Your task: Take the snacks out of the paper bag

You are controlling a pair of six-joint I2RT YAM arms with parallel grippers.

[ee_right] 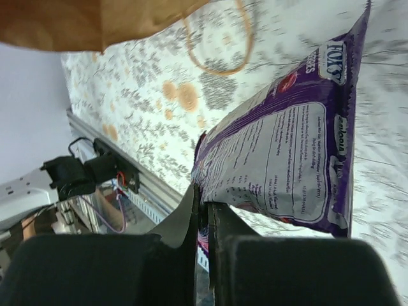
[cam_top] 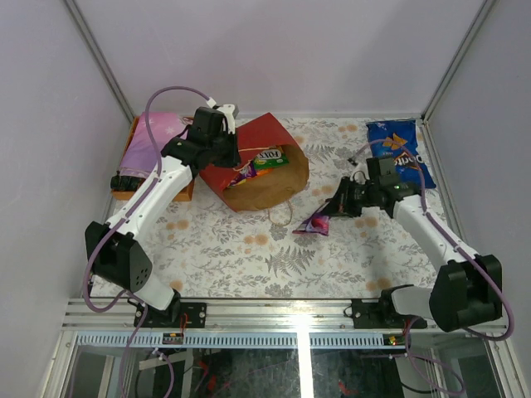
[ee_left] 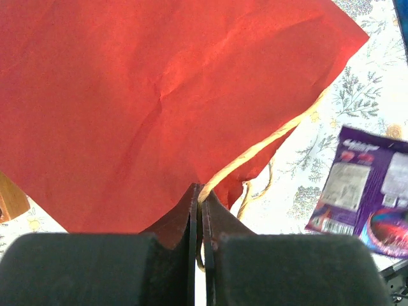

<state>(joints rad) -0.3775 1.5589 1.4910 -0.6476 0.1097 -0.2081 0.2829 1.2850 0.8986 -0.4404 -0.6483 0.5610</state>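
**Both claws gripping: one on the bag, one on a purple packet**

I take the large red paper carrier bag (cam_top: 264,133) with the brown kraft inside as my landmark. It lies on its side on the fern-and-flower patterned worktop (cam_top: 232,249), with its open mouth turned toward the arm bases.

My left claw (ee_left: 199,191) is at the bag's far left edge. Its fingers are closed tight on the bag's string handle. In the left wrist view that thin string handle (ee_left: 268,143) runs down to the pinch.

Inside the bag's mouth I see a green glossy flat packet (cam_top: 270,157). Just left of it is a bunch of more packets (cam_top: 245,172), too crowded for me to sort out.

My right claw (ee_right: 203,197) is outside the bag, to the right of its mouth. It is clamped narrow on an edge of a purple glossy flat packet (ee_right: 299,159). From above, that packet (cam_top: 314,222) slopes down from the claw toward the worktop, just beside a loop of the bag's string. I cannot tell whether its low end touches the surface.

A larger blue chip bag (cam_top: 398,149) lies flat on the worktop well to the right of the red bag, beyond my right arm.

To the left of the red bag, behind my left arm, a pink-purple flowered cloth (cam_top: 153,141) rests on an orange box (cam_top: 124,192).
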